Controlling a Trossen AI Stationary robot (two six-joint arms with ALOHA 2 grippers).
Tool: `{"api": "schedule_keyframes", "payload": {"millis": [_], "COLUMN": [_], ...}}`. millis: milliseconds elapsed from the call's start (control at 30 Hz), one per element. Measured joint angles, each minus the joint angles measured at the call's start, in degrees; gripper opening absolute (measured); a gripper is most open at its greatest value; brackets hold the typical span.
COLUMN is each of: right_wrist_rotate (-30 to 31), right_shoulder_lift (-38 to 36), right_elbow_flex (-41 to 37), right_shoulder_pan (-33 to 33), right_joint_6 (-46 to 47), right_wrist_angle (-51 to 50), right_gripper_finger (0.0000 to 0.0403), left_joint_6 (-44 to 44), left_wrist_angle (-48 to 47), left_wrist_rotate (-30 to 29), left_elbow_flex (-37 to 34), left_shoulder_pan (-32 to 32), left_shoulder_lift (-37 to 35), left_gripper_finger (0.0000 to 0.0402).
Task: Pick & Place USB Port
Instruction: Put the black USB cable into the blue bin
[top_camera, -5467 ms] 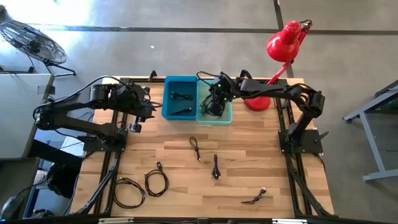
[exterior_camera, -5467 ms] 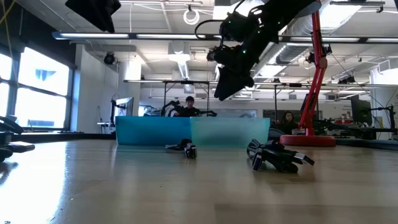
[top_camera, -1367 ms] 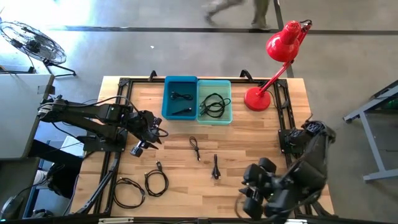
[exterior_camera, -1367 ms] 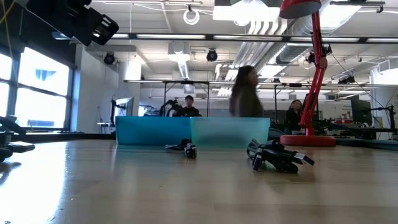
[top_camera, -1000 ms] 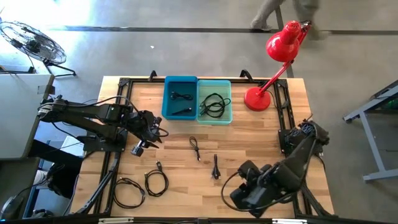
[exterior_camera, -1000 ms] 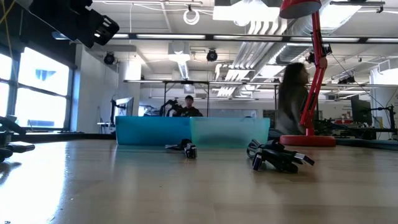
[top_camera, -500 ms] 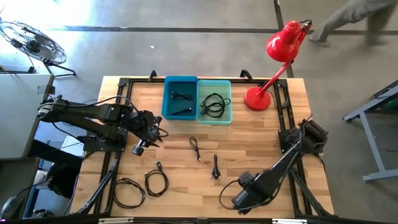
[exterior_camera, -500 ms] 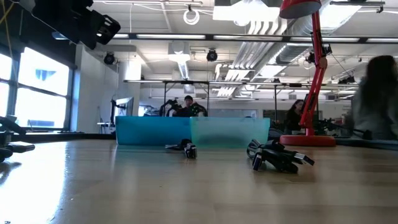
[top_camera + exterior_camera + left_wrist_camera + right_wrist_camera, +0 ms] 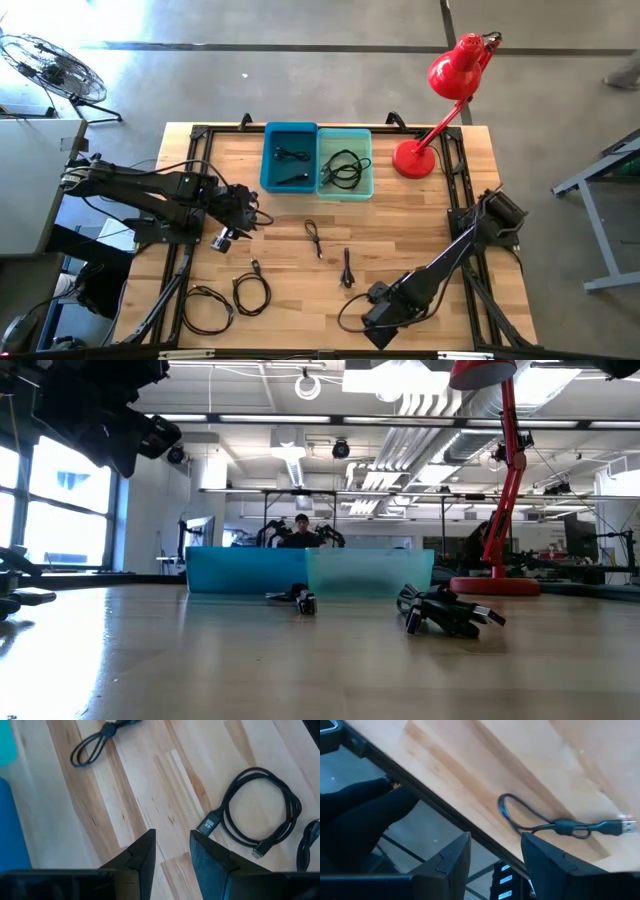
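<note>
A short black USB cable [image 9: 555, 826] with a silver plug [image 9: 623, 825] lies flat by the table's near edge. My right gripper [image 9: 495, 840] hangs open just above that edge, beside the cable; in the high view it [image 9: 372, 318] is near the front right and covers the cable. My left gripper [image 9: 172, 836] stands open over the table's left side [image 9: 243, 213], above bare wood. A coiled black cable [image 9: 260, 815] lies past it. The blue bin [image 9: 290, 157] and the teal bin [image 9: 345, 165] at the back each hold cables.
More black cables lie loose on the wood: one at the centre [image 9: 314, 238], one bundled [image 9: 346, 268], a coil [image 9: 250, 292] and a larger loop [image 9: 205, 308] at the near left. A red lamp [image 9: 415, 160] stands at the back right. People sit in the room behind.
My right gripper has moved from over the teal bin to the table's near edge and come down a little, tipping to point more downward, and now sits low over the short cable. My left gripper has sunk a little. A person has walked off to the right in the room behind.
</note>
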Motion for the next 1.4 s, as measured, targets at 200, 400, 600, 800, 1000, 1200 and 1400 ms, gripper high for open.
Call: {"api": "schedule_keyframes", "payload": {"millis": [200, 400, 600, 800, 1000, 1200, 1400], "right_wrist_rotate": [0.1, 0.2, 3.0, 6.4, 5.5, 4.2, 4.2], "right_shoulder_lift": [0.0, 0.0, 0.0, 0.0, 0.0, 0.0, 0.0], "right_elbow_flex": [0.0, -1.4, -2.5, -2.5, -2.5, -2.5, -2.5], "right_shoulder_pan": [-0.2, 1.7, 3.2, 3.3, 3.2, 3.2, 3.2], "right_joint_6": [-1.9, -3.7, -6.7, -11.1, -13.8, -14.3, -15.2], "right_wrist_angle": [-2.2, -1.7, -0.3, -0.3, -0.3, -0.4, -0.1], "right_gripper_finger": [0.0160, 0.0156, 0.0156, 0.0156, 0.0156, 0.0155, 0.0155], "left_joint_6": [0.0, 0.0, 0.0, 0.0, 0.1, 0.2, 0.2], "left_wrist_angle": [1.7, 2.0, 2.0, 2.0, 2.1, 2.0, 2.0], "left_wrist_rotate": [0.9, 1.0, 1.0, 0.6, 0.6, 0.5, 0.5], "left_elbow_flex": [-0.1, -0.1, -0.1, -0.1, -0.1, -0.1, -0.1], "left_shoulder_pan": [0.0, 0.0, 0.0, 0.0, 0.0, 0.0, 0.0], "left_shoulder_lift": [0.0, 0.0, 0.0, 0.0, 0.0, 0.0, 0.0], "left_gripper_finger": [0.0117, 0.0117, 0.0117, 0.0117, 0.0117, 0.0117, 0.0117]}}
